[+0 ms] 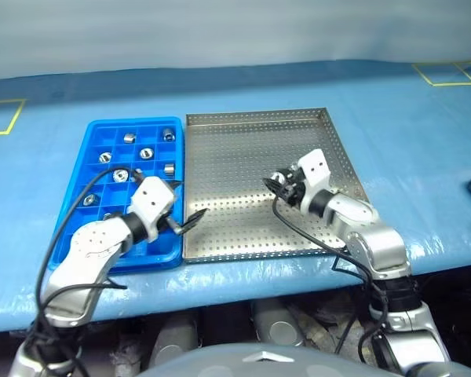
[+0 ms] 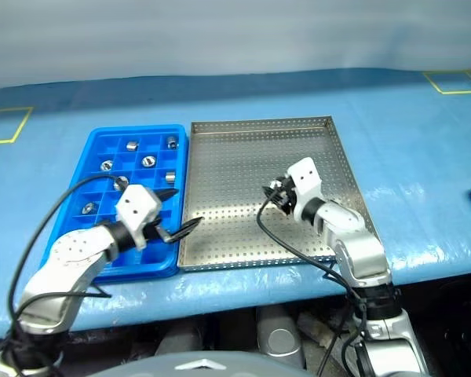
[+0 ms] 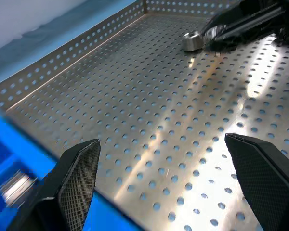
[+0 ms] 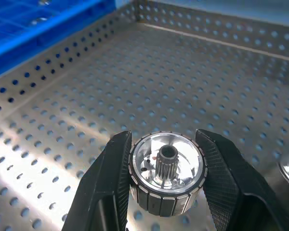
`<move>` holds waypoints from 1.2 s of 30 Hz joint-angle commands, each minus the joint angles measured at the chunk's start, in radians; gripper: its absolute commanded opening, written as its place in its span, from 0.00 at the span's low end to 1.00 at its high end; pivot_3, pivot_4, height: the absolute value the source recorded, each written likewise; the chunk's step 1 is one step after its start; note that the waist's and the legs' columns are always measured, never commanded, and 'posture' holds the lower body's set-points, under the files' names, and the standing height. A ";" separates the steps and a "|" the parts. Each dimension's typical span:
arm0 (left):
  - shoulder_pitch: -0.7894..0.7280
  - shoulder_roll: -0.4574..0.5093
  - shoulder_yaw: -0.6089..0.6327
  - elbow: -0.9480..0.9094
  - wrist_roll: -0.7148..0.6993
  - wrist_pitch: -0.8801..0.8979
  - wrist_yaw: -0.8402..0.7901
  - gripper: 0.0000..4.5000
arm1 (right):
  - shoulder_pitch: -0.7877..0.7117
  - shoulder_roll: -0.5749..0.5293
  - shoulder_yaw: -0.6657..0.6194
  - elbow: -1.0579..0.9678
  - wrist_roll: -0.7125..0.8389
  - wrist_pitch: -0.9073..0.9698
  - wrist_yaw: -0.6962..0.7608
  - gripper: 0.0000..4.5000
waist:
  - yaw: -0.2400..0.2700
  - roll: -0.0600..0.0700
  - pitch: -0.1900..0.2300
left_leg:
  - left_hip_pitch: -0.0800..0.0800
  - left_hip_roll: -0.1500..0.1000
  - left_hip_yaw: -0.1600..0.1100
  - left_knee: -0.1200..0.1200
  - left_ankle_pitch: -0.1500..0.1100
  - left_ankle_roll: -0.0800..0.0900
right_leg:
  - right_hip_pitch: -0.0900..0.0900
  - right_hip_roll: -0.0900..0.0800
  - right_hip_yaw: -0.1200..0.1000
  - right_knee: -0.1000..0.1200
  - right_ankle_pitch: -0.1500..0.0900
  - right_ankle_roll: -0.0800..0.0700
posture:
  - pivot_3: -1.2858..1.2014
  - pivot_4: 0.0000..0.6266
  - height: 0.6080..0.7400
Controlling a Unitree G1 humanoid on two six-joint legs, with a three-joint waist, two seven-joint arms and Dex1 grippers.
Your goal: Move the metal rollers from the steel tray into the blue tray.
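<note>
so we read no writing; our right gripper [image 4: 166, 183] pinches a metal roller [image 4: 166, 179] over the steel tray [image 4: 77, 110], left gripper [image 3: 171, 180] spread wide.

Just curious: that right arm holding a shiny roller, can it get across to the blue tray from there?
Probably yes. The right gripper is shut on a metal roller above the steel tray; but the open left gripper hovers by the blue tray.

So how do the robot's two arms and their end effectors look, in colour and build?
Both arms have rounded silver-grey shells and black joints. A white block sits at each wrist, and a loose black cable runs along each arm. The left end effector and the right end effector each have two black fingers with finely cross-hatched pads.
</note>
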 commanded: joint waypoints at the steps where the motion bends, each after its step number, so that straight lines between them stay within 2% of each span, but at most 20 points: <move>1: 0.065 0.020 0.137 -0.129 -0.021 0.043 0.039 1.00 | -0.099 0.041 0.054 0.045 -0.007 -0.066 0.053 0.38 | 0.026 0.000 0.000 | 0.000 0.000 -0.001 0.000 0.000 0.000 | 0.000 0.000 -0.001 0.000 0.000 0.000 | 0.50 0.24 1.00; 7: 0.237 0.000 0.345 -0.275 -0.026 0.114 0.099 1.00 | -0.292 0.179 0.162 0.266 -0.031 -0.182 0.165 0.38 | 0.096 -0.001 0.001 | -0.004 -0.001 -0.002 -0.002 0.000 -0.001 | -0.004 -0.001 -0.002 0.000 0.003 -0.007 | 0.55 0.24 1.00; 15: 0.386 -0.069 0.405 -0.405 -0.034 0.150 0.159 1.00 | -0.438 0.352 0.221 0.558 -0.058 -0.323 0.276 0.38 | 0.181 0.000 0.001 | -0.007 -0.002 -0.009 -0.004 0.002 -0.009 | -0.008 -0.002 -0.008 -0.001 0.000 -0.012 | 0.60 0.24 1.00; 22: 0.428 -0.100 0.399 -0.455 -0.037 0.166 0.199 1.00 | -0.524 0.437 0.205 0.790 -0.103 -0.453 0.291 0.38 | 0.205 0.000 0.001 | -0.007 -0.003 -0.016 -0.007 0.005 -0.014 | -0.007 0.002 -0.015 0.001 -0.002 -0.016 | 0.62 0.24 1.00; 27: 0.431 -0.098 0.392 -0.461 -0.044 0.168 0.217 1.00 | -0.571 0.470 0.174 0.927 -0.118 -0.508 0.289 0.38 | 0.213 -0.001 0.000 | -0.005 -0.002 -0.019 -0.018 0.011 -0.022 | -0.009 0.003 -0.018 0.001 -0.004 -0.019 | 0.62 0.24 1.00; 35: 0.414 -0.086 0.374 -0.461 -0.055 0.169 0.229 1.00 | -0.616 0.492 0.135 1.057 -0.144 -0.554 0.288 0.38 | 0.214 -0.001 0.000 | -0.004 0.000 -0.027 -0.026 0.015 -0.027 | -0.010 0.004 -0.025 0.002 -0.006 -0.027 | 0.63 0.24 1.00; 36: 0.413 -0.085 0.374 -0.461 -0.056 0.170 0.230 1.00 | -0.617 0.493 0.132 1.062 -0.146 -0.555 0.290 0.46 | 0.214 -0.001 0.000 | -0.004 0.000 -0.027 -0.026 0.015 -0.027 | -0.010 0.004 -0.025 0.002 -0.006 -0.027 | 0.63 0.24 1.00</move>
